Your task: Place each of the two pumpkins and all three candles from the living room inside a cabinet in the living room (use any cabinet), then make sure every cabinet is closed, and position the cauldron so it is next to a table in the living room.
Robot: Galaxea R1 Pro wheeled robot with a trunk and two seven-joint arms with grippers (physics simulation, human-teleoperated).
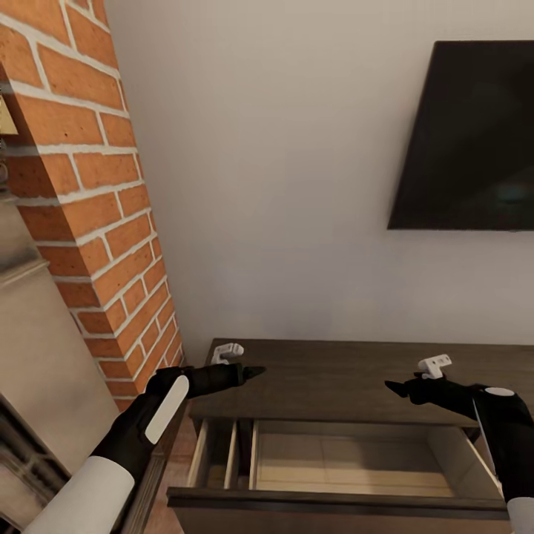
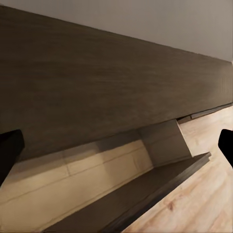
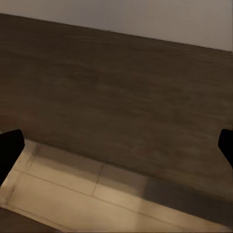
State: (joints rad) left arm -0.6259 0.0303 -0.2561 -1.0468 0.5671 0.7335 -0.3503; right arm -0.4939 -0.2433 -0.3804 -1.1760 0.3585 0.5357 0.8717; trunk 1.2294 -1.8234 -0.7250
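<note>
drawer (image 1: 348, 463) of the dark-brown cabinet (image 1: 334, 374) stands pulled out toward the robot, its pale inside bare as far as the head view reaches; no pumpkin, candle or cauldron can be seen here. the cabinet sits against the white wall, under a dark wall-mounted screen (image 1: 467, 133), with a brick pillar (image 1: 89, 208) at its left end. the left gripper (image 1: 248, 372) hovers over the left part of the cabinet top, near the pillar, and the right gripper (image 1: 397, 387) hovers over the right part, both above the back edge of the open drawer. in each wrist view the two dark fingertips (image 2: 9, 150) sit far apart at the picture's edges with nothing between them, so both sets of jaws are spread and empty, the right one's fingertips (image 3: 10, 145) likewise.

judging from this, the step in hand is either filling the drawer or shutting it. with both grippers empty, the next move likely calls for fetching an item elsewhere in the room, or else lowering a gripper to the drawer front (image 1: 334, 503) and pushing it squarely toward the wall.
</note>
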